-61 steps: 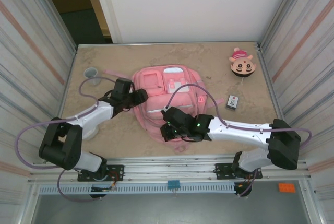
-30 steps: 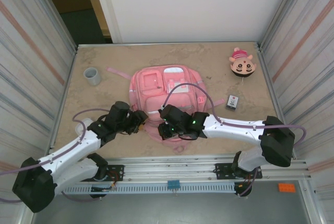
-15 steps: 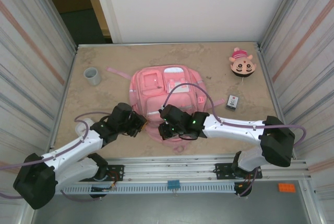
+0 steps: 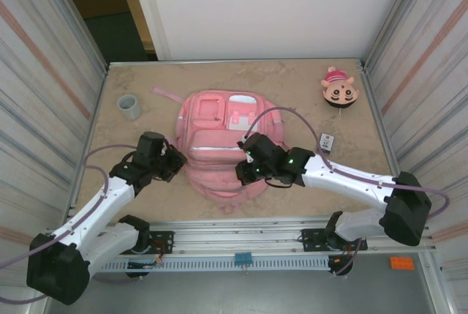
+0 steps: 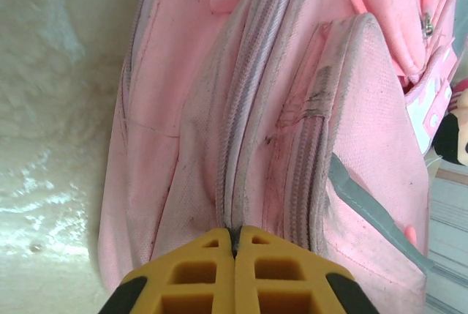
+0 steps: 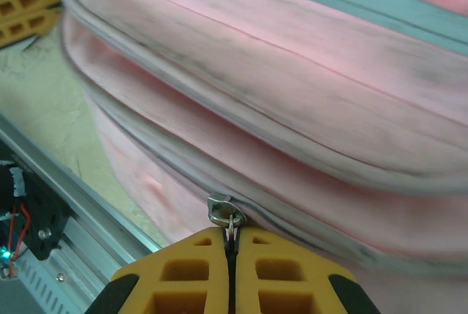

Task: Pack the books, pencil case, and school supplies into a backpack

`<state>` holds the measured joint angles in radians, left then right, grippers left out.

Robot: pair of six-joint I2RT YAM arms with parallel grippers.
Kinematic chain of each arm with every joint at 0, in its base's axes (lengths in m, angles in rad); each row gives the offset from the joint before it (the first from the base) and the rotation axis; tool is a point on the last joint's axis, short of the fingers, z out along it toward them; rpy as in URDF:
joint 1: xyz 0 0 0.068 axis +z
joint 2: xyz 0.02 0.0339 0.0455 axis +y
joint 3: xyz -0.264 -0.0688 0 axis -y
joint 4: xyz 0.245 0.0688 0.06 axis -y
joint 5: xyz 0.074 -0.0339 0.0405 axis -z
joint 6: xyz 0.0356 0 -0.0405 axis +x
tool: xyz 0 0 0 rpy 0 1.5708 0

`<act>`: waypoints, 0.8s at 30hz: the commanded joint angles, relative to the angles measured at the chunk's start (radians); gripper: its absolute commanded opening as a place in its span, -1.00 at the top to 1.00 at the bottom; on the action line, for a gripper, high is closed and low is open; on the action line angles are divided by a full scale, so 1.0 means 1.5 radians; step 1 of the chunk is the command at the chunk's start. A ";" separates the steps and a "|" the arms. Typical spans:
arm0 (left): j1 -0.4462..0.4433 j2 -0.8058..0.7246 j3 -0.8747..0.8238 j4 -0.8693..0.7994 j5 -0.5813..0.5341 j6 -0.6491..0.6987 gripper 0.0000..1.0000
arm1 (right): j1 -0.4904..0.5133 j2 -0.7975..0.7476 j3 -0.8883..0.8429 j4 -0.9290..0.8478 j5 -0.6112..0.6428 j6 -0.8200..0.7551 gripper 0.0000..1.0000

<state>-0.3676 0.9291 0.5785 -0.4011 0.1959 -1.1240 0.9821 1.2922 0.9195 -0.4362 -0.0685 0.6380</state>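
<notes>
While the right gripper [image 4: 244, 171] is clenched on the zip pull [image 6: 223, 211], likely to draw the zip | left gripper [image 4: 174, 161] pinched shut on the side seam [image 5: 240, 146], probably to brace | backpack [image 4: 219, 120] lies mid-table [image 4: 329, 98].

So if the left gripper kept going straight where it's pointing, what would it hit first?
The backpack. The left gripper is shut and aimed at the zipper seam on its side, seemingly touching it, though depth is unclear.

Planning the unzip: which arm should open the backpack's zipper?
Right. The right gripper has its jaws shut on the zipper pull; the left gripper only pinches the backpack at a seam.
</notes>
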 commanded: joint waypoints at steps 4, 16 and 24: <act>0.044 0.010 0.047 -0.063 -0.023 0.115 1.00 | -0.021 -0.030 0.001 -0.069 0.004 -0.030 1.00; 0.046 -0.020 0.034 -0.021 0.015 0.091 0.31 | -0.024 -0.024 -0.001 -0.026 -0.023 -0.024 1.00; -0.051 -0.083 -0.020 0.041 0.004 -0.024 -0.12 | -0.026 -0.017 -0.006 -0.008 -0.024 -0.005 1.00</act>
<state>-0.3870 0.8360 0.5781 -0.3813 0.2314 -1.0744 0.9493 1.2793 0.9157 -0.4732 -0.1062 0.6197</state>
